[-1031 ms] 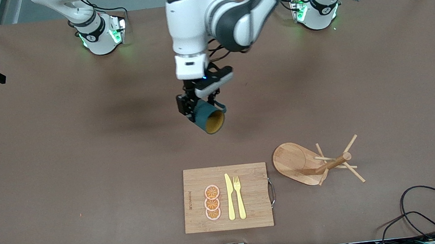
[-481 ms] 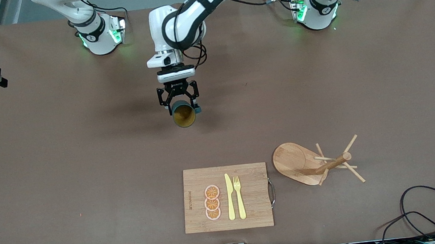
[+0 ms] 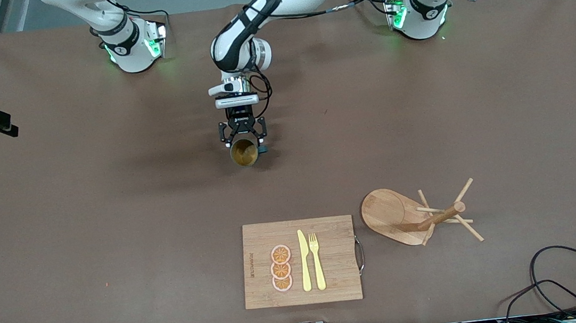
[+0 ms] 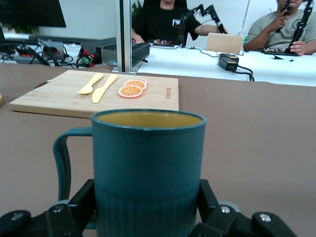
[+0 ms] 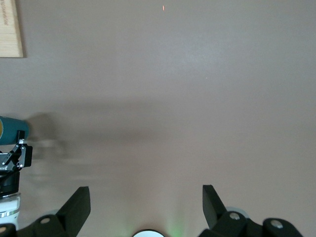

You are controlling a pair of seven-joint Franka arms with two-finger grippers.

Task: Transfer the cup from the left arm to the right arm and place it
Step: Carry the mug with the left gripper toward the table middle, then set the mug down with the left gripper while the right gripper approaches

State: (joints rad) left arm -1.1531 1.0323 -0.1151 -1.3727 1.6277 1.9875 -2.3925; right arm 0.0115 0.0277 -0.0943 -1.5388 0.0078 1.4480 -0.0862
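My left gripper [image 3: 244, 143] is shut on the ribbed lower part of the dark teal cup [image 3: 245, 153] and holds it low over the middle of the table. The cup's mustard-brown mouth is turned toward the front camera. In the left wrist view the cup [image 4: 148, 163] fills the space between the fingers [image 4: 81, 202], with its loop handle to one side. My right gripper [image 5: 145, 195] is open and empty over bare table near its own base. It is at the left edge of the front view. The cup [image 5: 12, 129] shows at the edge of the right wrist view.
A wooden cutting board [image 3: 330, 256] with a yellow knife, a fork and orange slices lies near the front edge. A wooden peg rack [image 3: 417, 215] lies beside it toward the left arm's end. Cables [image 3: 573, 276] lie at the front corner.
My left gripper swung the cup toward the right arm's end, turned its mouth to face the front camera, and the arm stretched lower over the table.
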